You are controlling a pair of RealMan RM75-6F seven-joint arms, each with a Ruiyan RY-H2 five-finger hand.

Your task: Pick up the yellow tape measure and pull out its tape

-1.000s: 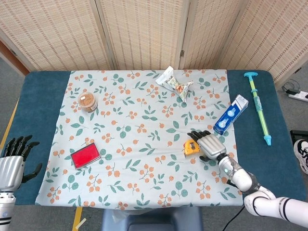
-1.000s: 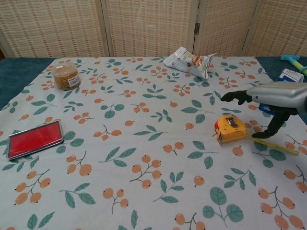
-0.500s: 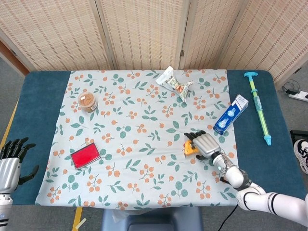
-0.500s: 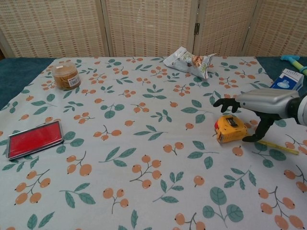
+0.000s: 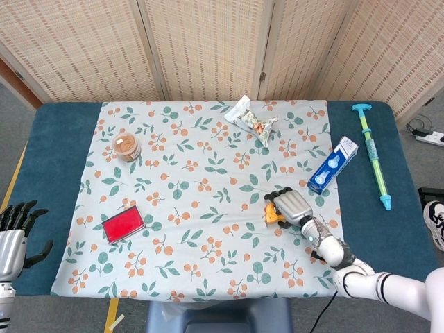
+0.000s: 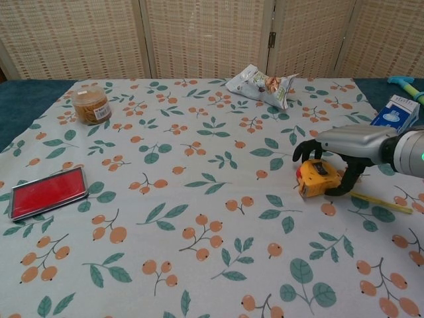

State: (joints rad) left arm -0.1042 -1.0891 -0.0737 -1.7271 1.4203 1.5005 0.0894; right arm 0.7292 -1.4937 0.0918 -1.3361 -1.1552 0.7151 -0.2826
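The right hand [image 6: 344,152] has come down and forward over the last second until it sits directly over the tape measure [image 6: 317,179], with its fingers [image 6: 306,148] curling over the far side of the yellow case and the thumb [image 6: 346,183] hooked round the near side; a second ago it hung beside the case with a clear gap. The fingers look to be closing on the case, but I cannot tell whether they actually grip it yet, and the case still rests on the flowered tablecloth [image 6: 185,218], so I judge the pick-up begun and not finished. A short strip of tape [image 6: 377,201] already lies out on the cloth, running away from the case on the side toward the blue box [image 6: 395,112]. In the head view the palm covers most of the tape measure, leaving only a yellow corner, so contact cannot be checked there. The left hand [image 5: 12,239] waits far from the tape measure, past the red tin [image 5: 123,223], empty with fingers spread and partly cut off by the frame edge.
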